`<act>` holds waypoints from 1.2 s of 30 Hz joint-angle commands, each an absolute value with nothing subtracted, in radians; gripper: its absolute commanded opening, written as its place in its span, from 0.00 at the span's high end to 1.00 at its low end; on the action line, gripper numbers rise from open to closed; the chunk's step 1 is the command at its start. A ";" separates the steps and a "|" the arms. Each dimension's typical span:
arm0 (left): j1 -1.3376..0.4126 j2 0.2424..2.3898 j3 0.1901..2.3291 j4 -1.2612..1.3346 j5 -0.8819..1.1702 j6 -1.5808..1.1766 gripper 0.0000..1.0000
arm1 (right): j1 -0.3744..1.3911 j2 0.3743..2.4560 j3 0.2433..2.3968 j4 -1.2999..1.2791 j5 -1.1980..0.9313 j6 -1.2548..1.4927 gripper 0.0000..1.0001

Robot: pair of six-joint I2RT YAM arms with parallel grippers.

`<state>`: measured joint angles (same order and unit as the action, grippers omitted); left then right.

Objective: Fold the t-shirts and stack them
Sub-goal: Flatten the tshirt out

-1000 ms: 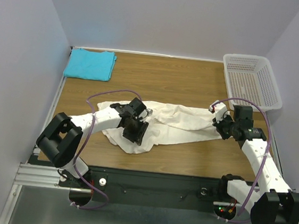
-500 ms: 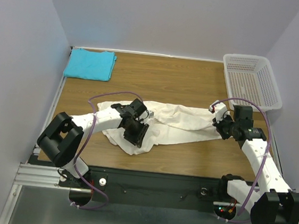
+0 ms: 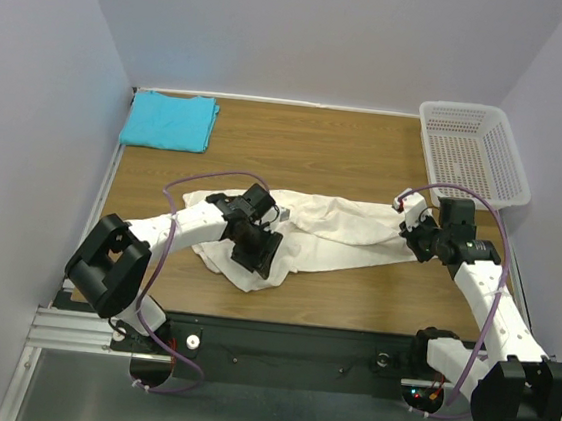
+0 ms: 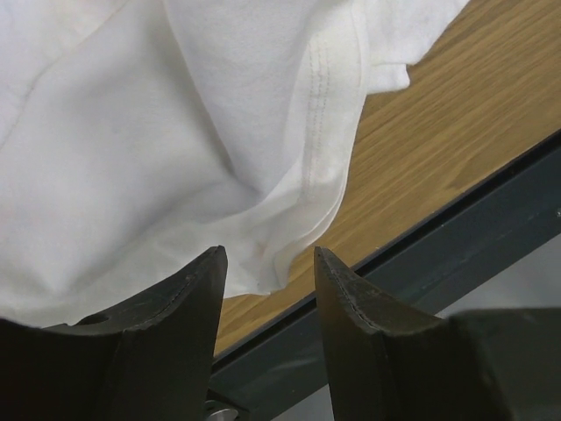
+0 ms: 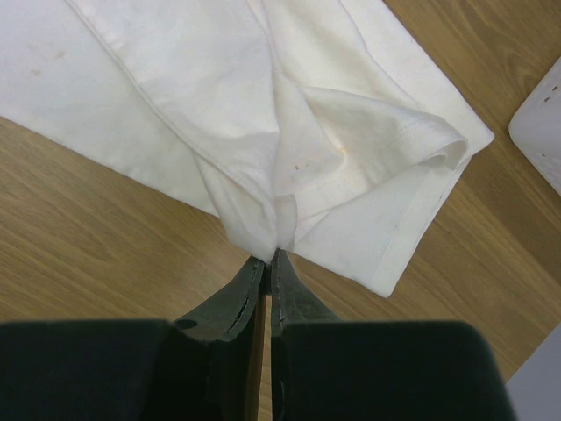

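A cream-white t-shirt (image 3: 329, 231) lies crumpled and stretched across the middle of the wooden table. My right gripper (image 5: 271, 256) is shut on a pinched bunch of its right end (image 5: 289, 197). My left gripper (image 4: 267, 263) hovers open over the shirt's near-left corner (image 4: 219, 167), close to the table's front edge, with nothing between its fingers. In the top view the left gripper (image 3: 254, 251) sits over the shirt's left lobe and the right gripper (image 3: 407, 231) at its right end. A folded turquoise-blue t-shirt (image 3: 170, 120) rests at the far left corner.
A white mesh basket (image 3: 473, 150) stands at the far right corner. The table's dark front rail (image 4: 456, 228) runs just beyond the left gripper. Purple-grey walls close in on both sides and the back.
The left jaws narrowed briefly and opened again; the left arm shifted slightly over the shirt's near-left corner. The right arm and the shirts stayed put.
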<state>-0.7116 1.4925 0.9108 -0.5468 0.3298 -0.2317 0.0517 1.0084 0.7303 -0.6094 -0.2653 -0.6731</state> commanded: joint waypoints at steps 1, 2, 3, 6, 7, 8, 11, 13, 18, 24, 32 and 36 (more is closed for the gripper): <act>-0.716 1.453 0.930 -0.581 0.388 -0.213 0.46 | 0.044 1.005 0.787 -0.577 -0.265 -0.667 0.99; -0.718 1.453 0.920 -0.583 0.390 -0.212 0.46 | 0.044 1.008 0.788 -0.577 -0.267 -0.667 0.99; -0.718 1.456 0.916 -0.584 0.388 -0.207 0.47 | 0.044 1.008 0.792 -0.577 -0.267 -0.666 0.99; -0.721 1.463 0.907 -0.592 0.373 -0.202 0.47 | 0.044 1.011 0.796 -0.577 -0.267 -0.664 0.99; -0.721 1.466 0.907 -0.594 0.365 -0.202 0.47 | 0.046 1.011 0.798 -0.577 -0.268 -0.666 1.00; -0.724 1.470 0.905 -0.595 0.356 -0.204 0.47 | 0.045 1.011 0.799 -0.577 -0.268 -0.664 1.00; -0.727 1.483 0.910 -0.598 0.322 -0.207 0.49 | 0.044 1.014 0.802 -0.577 -0.268 -0.664 0.99; -0.736 1.493 0.914 -0.597 0.311 -0.210 0.52 | 0.044 1.014 0.804 -0.577 -0.268 -0.663 0.99; -0.750 1.522 0.922 -0.580 0.317 -0.210 0.67 | 0.044 1.014 0.807 -0.577 -0.267 -0.661 0.99; -0.755 1.528 0.931 -0.575 0.333 -0.204 1.00 | 0.044 1.014 0.805 -0.577 -0.267 -0.661 0.99; -0.706 1.378 1.155 -0.705 0.091 -0.215 1.00 | 0.046 1.051 0.916 -0.560 -0.204 -0.595 0.99; -0.608 1.312 1.253 -0.710 -0.059 -0.201 1.00 | 0.045 1.081 1.032 -0.561 -0.213 -0.565 0.99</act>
<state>-0.6922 1.4216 1.1267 -0.6777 0.1516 -0.2176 0.0517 1.0687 0.9085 -0.6132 -0.2234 -0.6159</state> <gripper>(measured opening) 0.026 0.088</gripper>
